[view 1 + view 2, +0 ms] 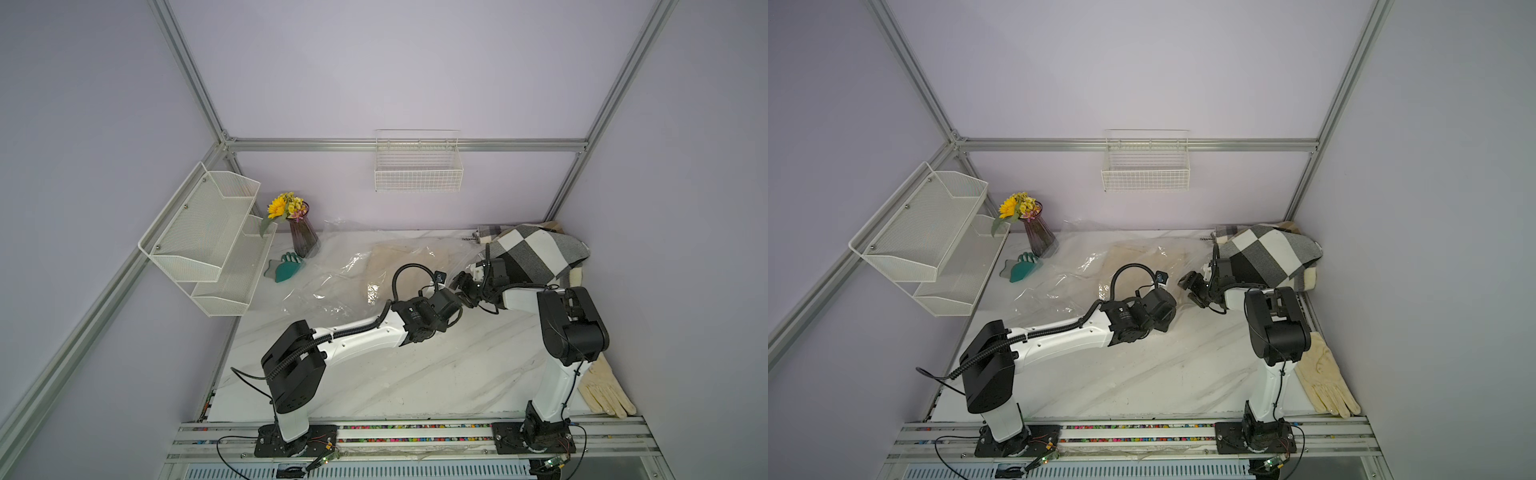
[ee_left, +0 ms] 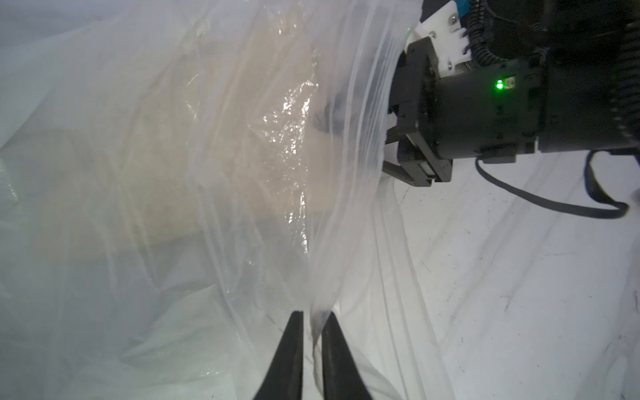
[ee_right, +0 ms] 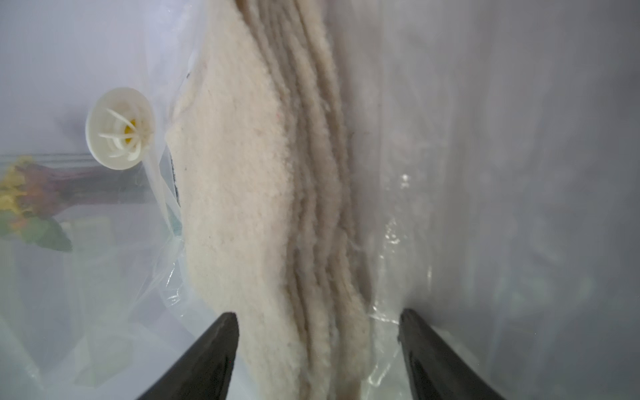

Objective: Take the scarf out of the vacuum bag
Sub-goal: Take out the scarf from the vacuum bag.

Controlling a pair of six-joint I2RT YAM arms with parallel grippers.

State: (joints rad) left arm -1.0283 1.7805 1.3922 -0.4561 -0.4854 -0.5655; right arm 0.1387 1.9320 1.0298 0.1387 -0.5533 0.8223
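Observation:
The vacuum bag (image 1: 332, 274) (image 1: 1067, 270) lies crumpled and transparent across the back of the table. A folded cream scarf (image 1: 399, 262) (image 1: 1133, 262) (image 3: 249, 207) lies inside it. In the right wrist view the bag's round white valve cap (image 3: 119, 128) shows beside the scarf. My left gripper (image 2: 311, 317) is shut on a fold of the bag's film at its mouth. My right gripper (image 3: 318, 318) (image 1: 459, 282) reaches into that mouth. It stands open with the scarf's layered edge between its fingers, and a gap shows on one side.
A checked grey and white cloth (image 1: 536, 253) is heaped at the back right. Cream gloves (image 1: 602, 390) lie at the front right. A vase of flowers (image 1: 301, 232), a teal piece (image 1: 286, 268) and a white mesh shelf (image 1: 208, 237) stand at the left. A wire basket (image 1: 417, 170) hangs on the wall.

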